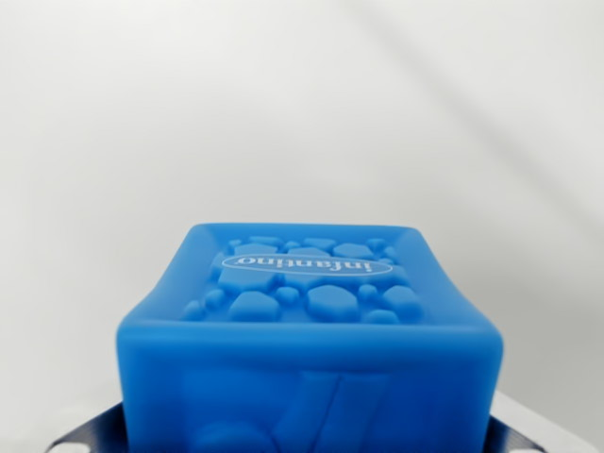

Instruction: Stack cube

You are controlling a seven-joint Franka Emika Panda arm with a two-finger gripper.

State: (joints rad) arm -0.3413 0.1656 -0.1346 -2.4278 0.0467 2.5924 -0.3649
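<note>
A blue soft cube [307, 311] fills the lower half of the wrist view, very close to the camera. Its upper face carries raised pebble shapes and an oval label reading "infantino". The face toward the camera has embossed shapes that are cut off by the bottom edge. My gripper [307, 439] is shut on the cube. Only grey metal finger parts show, one at the wrist view's lower left [90, 434] and one at the lower right [538, 429], pressed against the cube's sides. The cube's side walls bow inward. No second cube is in view.
Behind the cube there is only a plain white, out-of-focus surface [302, 104] with faint soft shadows.
</note>
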